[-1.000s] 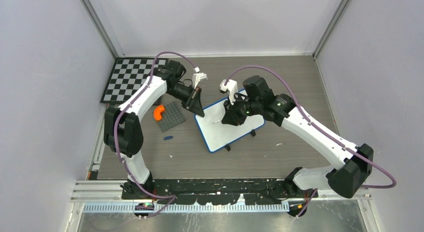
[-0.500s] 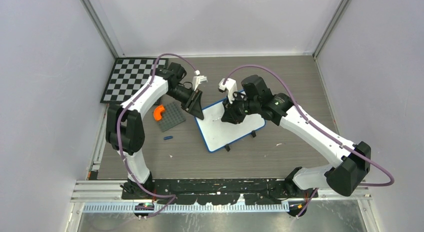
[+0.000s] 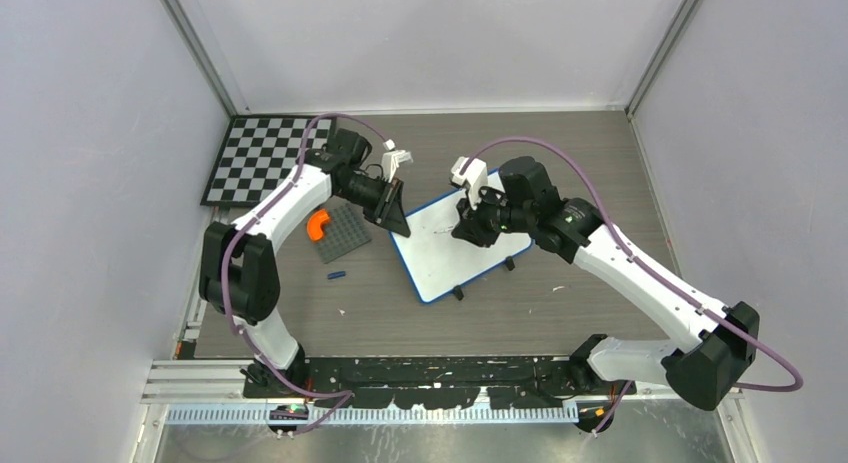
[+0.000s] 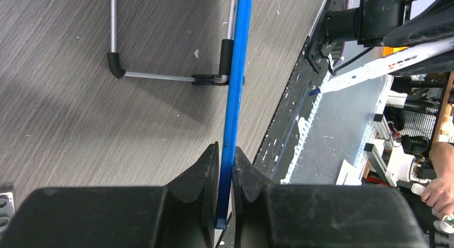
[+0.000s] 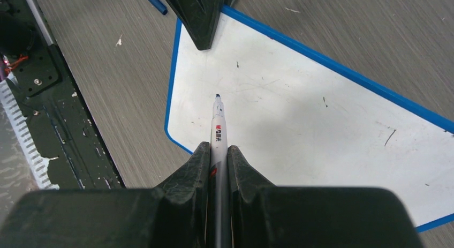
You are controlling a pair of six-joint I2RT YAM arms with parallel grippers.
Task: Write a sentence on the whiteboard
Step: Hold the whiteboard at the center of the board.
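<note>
whiteboard (image 3: 450,258) sits skewed mid table (image 3: 580,308), white face blank bar a few specks; left gripper (image 3: 399,224) pinched tight on its blue frame at the left corner; right gripper (image 3: 470,233) closed on marker (image 5: 218,131), tip over whiteboard, contact unclear

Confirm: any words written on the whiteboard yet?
No, the whiteboard shows only faint specks, no words; the marker in the right claw points at it.

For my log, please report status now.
Left gripper shut on whiteboard frame. Right gripper shut on marker, tip over whiteboard, no words visible. Nothing blocks marker.
</note>
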